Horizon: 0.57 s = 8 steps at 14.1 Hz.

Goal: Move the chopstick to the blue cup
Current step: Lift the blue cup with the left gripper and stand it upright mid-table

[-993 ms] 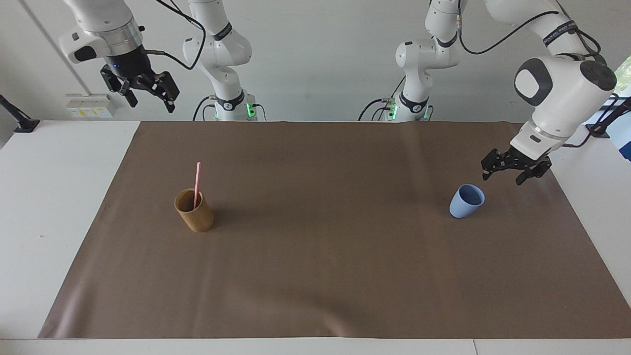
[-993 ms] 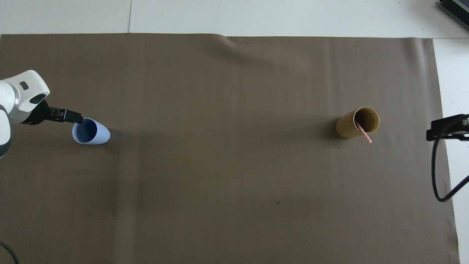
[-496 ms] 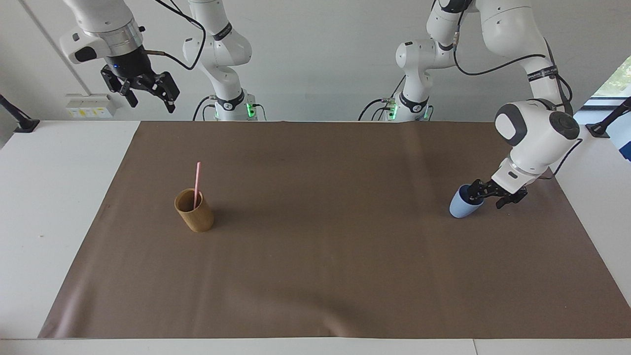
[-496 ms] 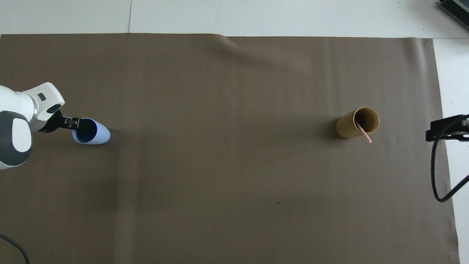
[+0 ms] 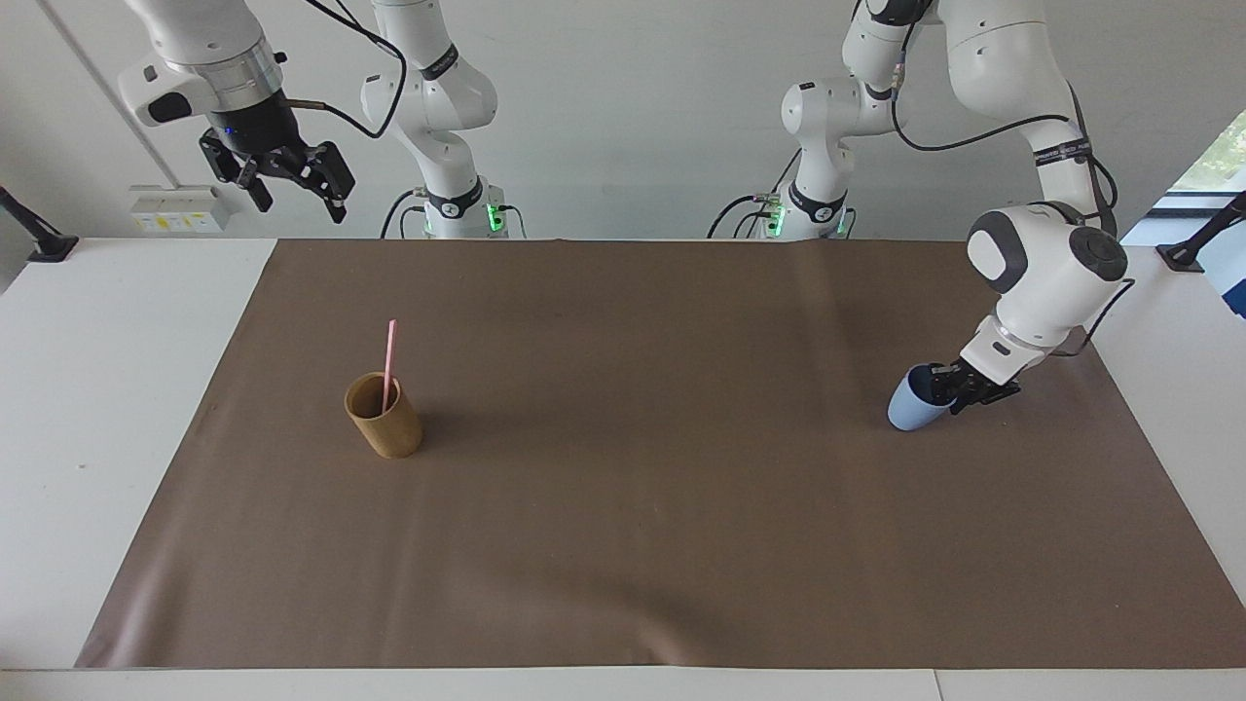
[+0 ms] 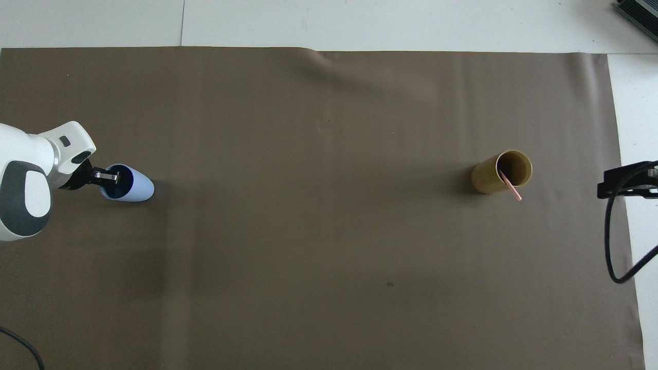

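The pink chopstick [image 5: 389,358] [image 6: 510,186] stands leaning in the tan cup [image 5: 385,428] [image 6: 491,177] toward the right arm's end of the table. The light-blue cup [image 5: 905,409] [image 6: 138,186] stands toward the left arm's end. My left gripper [image 5: 942,387] [image 6: 110,176] is down at the blue cup's rim, on the side toward that end of the table. It is closing on the rim, with one finger inside the cup. My right gripper [image 5: 300,204] [image 6: 624,181] waits open and empty, high over the table's edge at the right arm's end.
A brown mat [image 5: 623,545] covers most of the white table. A black cable [image 6: 614,241] hangs from the right arm over the mat's edge. A white socket strip [image 5: 180,209] sits at the wall past the right arm's end.
My left gripper came down from above the blue cup to its rim and is closing on it. The cup, the chopstick and the right arm have stayed put.
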Available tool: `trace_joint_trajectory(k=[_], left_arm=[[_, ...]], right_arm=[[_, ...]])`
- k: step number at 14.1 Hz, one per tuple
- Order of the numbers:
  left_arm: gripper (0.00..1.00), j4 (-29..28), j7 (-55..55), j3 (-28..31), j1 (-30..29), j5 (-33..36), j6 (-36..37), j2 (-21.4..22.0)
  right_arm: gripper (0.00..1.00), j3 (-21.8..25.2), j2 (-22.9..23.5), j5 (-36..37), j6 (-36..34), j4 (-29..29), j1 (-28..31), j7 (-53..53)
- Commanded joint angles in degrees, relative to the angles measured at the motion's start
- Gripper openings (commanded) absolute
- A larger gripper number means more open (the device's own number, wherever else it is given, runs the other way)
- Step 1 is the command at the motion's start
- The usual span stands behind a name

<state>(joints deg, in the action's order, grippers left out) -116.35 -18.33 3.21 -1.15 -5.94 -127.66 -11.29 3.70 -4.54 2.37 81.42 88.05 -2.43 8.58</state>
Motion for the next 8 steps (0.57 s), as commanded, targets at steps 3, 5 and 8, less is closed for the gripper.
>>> trace_joint_trajectory(k=[3, 5, 8], left_arm=[[0.0, -0.9, -0.57, 0.04, 0.7, -0.92, 1.72, 1.53], [0.0, -0.81, -0.13, 0.04, 2.45, -0.92, 1.81, 2.93], [0.0, -0.11, 6.6, 0.21, 8.68, -0.22, 0.76, 2.94]], right_arm=[[1.0, -0.36, -1.43, 0.0, 0.76, 1.68, 0.94, -1.47], [1.0, -0.36, -1.43, 0.0, 0.76, 1.68, 0.94, -1.47], [1.0, -0.36, -1.43, 0.0, 0.76, 1.68, 0.94, -1.47]])
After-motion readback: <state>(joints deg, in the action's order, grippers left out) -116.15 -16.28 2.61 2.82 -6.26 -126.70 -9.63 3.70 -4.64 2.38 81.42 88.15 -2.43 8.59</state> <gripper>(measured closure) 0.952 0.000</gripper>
